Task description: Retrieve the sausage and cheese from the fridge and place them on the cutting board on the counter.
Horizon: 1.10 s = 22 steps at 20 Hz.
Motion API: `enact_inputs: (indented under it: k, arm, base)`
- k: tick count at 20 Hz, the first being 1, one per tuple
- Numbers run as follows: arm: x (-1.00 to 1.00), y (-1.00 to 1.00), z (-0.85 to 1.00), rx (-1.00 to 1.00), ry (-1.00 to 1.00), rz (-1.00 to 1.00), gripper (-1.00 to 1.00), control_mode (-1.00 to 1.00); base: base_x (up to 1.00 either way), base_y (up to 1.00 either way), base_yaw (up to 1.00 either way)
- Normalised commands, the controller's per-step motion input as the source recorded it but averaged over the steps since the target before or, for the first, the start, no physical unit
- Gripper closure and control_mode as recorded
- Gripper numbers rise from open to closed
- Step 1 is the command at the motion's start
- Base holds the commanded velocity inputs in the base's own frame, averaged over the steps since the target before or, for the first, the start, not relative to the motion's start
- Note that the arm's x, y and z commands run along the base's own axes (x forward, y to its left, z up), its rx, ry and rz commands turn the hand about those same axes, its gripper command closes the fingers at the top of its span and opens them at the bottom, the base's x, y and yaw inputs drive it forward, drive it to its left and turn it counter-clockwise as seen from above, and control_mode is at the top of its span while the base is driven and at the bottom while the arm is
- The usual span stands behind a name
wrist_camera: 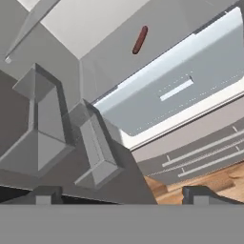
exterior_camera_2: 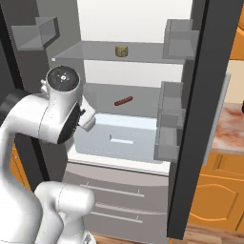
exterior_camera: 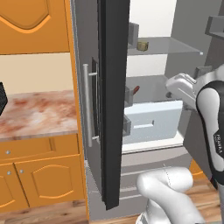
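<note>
The fridge (exterior_camera_2: 138, 28) stands open. The dark red-brown sausage (exterior_camera_2: 123, 101) lies on the middle shelf, above the pale crisper drawer (exterior_camera_2: 121, 136); it also shows as the sausage (wrist_camera: 139, 39) and, half behind a door bin, the sausage (exterior_camera: 136, 89). One glass shelf higher sits the tan cheese (exterior_camera_2: 122, 51), the same cheese (exterior_camera: 142, 45). My gripper (wrist_camera: 121, 195) is open, nothing between its fingertips (wrist_camera: 47, 194), and it hangs in front of the fridge interior, well short of the sausage. The cutting board is out of view.
The left fridge door's dark edge (exterior_camera: 113, 100) juts toward me beside the pink marbled counter (exterior_camera: 39, 113). The right door (exterior_camera_2: 200, 95) carries clear bins (exterior_camera_2: 169, 119). Lower drawers (exterior_camera_2: 114, 190) sit beneath. A black object (exterior_camera: 2, 99) rests at the counter's far left.
</note>
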Motion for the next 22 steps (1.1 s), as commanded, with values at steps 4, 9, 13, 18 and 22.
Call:
enact_inputs:
  k: [4, 9, 13, 18, 22]
  arm:
    - [0.95, 0.0, -0.49, 0.15, 0.02, 0.15, -1.0, -1.0]
    - [0.88, 0.15, -0.32, 0.06, 0.09, 0.11, -1.0, -1.0]
    - [0.93, 0.25, -0.21, 0.03, 0.14, 0.08, -1.0, -1.0]
    - [0.74, 0.24, -0.01, 0.11, 0.14, 0.09, -1.0, -1.0]
    - [0.61, 0.2, -0.09, 0.14, 0.1, 0.11, -1.0, -1.0]
  base:
    - [0.0, 0.0, 0.0]
    - [0.0, 0.0, 0.0]
    - [0.0, 0.0, 0.0]
    - [0.0, 0.0, 0.0]
    - [0.0, 0.0, 0.0]
